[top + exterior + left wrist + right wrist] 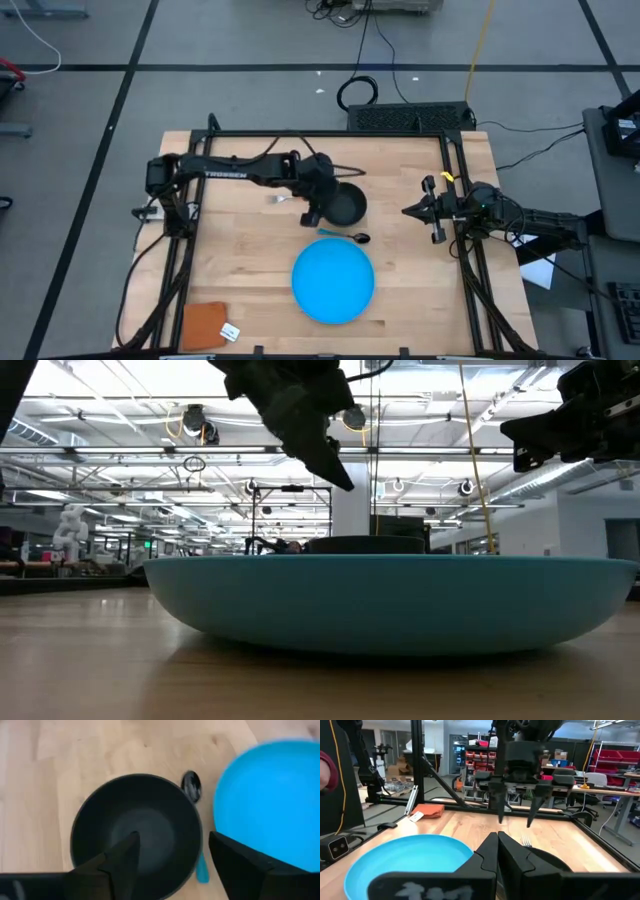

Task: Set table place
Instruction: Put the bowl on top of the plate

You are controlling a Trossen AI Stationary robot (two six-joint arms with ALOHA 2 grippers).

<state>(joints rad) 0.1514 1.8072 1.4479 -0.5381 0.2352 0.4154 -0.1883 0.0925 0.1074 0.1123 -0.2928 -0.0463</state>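
A: What could go wrong here? The left gripper hangs above the black bowl with its fingers spread, one finger over the bowl's hollow, the other outside the rim on the spoon's side.

B: If it drops there, the outer finger could strike the teal-handled spoon, which lies just beside the bowl, between it and the blue plate. A clipped rim might also tip the bowl or push it onto the fork, whose tines show on the bowl's other side.

A: And the right gripper?

B: Pressed shut, holding nothing, waiting near the table's right edge.

A: Materials?

B: The bowl is round, matte black, smooth-walled and likely slippery. The plate is a broad, shallow, glossy bright-blue disc with a raised rim, sitting near the front middle of the table, a light butcher-block top with a black frame rail.
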